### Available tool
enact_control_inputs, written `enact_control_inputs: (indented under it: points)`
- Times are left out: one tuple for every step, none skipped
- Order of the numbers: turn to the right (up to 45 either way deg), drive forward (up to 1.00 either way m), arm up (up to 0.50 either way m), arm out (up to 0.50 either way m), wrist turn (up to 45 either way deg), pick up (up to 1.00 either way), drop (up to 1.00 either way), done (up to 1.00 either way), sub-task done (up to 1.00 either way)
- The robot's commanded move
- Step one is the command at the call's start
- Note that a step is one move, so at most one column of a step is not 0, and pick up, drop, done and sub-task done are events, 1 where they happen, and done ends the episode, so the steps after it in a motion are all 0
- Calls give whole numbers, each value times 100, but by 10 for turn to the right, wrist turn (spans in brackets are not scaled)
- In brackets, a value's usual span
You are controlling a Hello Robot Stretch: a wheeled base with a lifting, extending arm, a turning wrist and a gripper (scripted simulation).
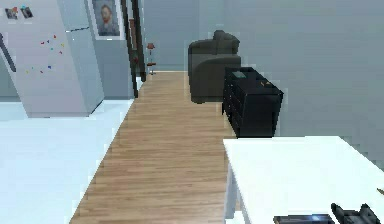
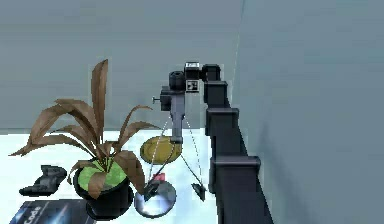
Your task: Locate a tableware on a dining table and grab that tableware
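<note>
On the white table (image 2: 20,155) in the arm side view lies a yellowish round bowl (image 2: 160,150), and nearer to me a silvery round dish (image 2: 155,198) with a small dark bit on it. The arm (image 2: 222,130) rises along the right of the table. My gripper (image 2: 176,183) hangs from its dark body (image 2: 175,100), its thin fingers (image 2: 197,180) reaching down by the bowl and the dish. I cannot tell whether it holds anything or touches either. The same table (image 1: 300,165) fills the forward view's lower right.
A brown-leaved plant in a black pot (image 2: 100,182) stands left of the dishes, with a dark small object (image 2: 45,180) and a dark flat thing (image 2: 55,212) beside it. Ahead are a black cabinet (image 1: 252,100), a dark armchair (image 1: 213,65), a fridge (image 1: 45,60) and wooden floor (image 1: 160,140).
</note>
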Motion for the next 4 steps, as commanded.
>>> enact_control_inputs:
  points:
    - [0, 0, 0, 0, 450, 0, 0, 0, 0]
    - [0, 0, 0, 0, 450, 0, 0, 0, 0]
    - [0, 0, 0, 0, 450, 0, 0, 0, 0]
    - [0, 0, 0, 0, 240, 0, 0, 0, 0]
